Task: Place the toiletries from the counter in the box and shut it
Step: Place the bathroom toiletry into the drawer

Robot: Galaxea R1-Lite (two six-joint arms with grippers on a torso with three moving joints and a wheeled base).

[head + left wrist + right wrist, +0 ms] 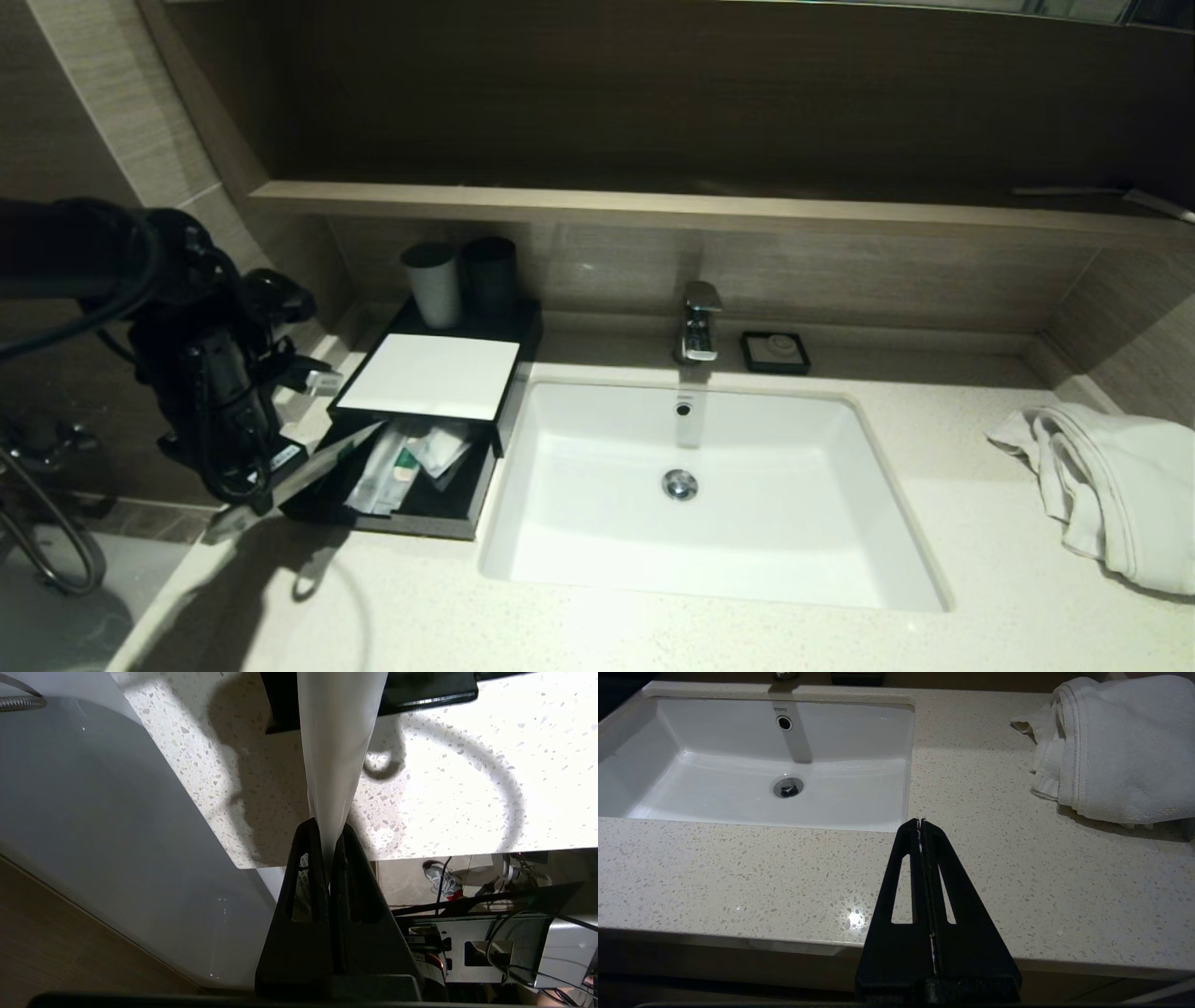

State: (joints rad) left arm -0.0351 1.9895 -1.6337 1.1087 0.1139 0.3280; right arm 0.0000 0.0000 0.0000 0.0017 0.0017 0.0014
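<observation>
My left gripper point(262, 491) hangs over the counter's point(653, 625) left end, shut on one end of a long translucent sachet point(329, 455). The sachet slants up to the left rim of the box's open drawer point(411, 523). In the left wrist view the fingertips point(312, 833) pinch the sachet point(336, 742) above the speckled stone. The black box point(431, 375) has a white top panel. Its drawer holds more sachets point(378, 478) and a small clear packet point(439, 446). My right gripper point(920, 823) is shut and empty over the counter point(738, 872), in front of the basin's point(859, 788) right corner.
A grey cup point(433, 283) and a black cup point(490, 273) stand on the back of the box's top. A tap point(698, 322) and a black soap dish point(775, 352) sit behind the basin point(794, 523). A white towel point(1111, 485) lies at the right. The counter's left edge point(196, 812) drops off beside my left gripper.
</observation>
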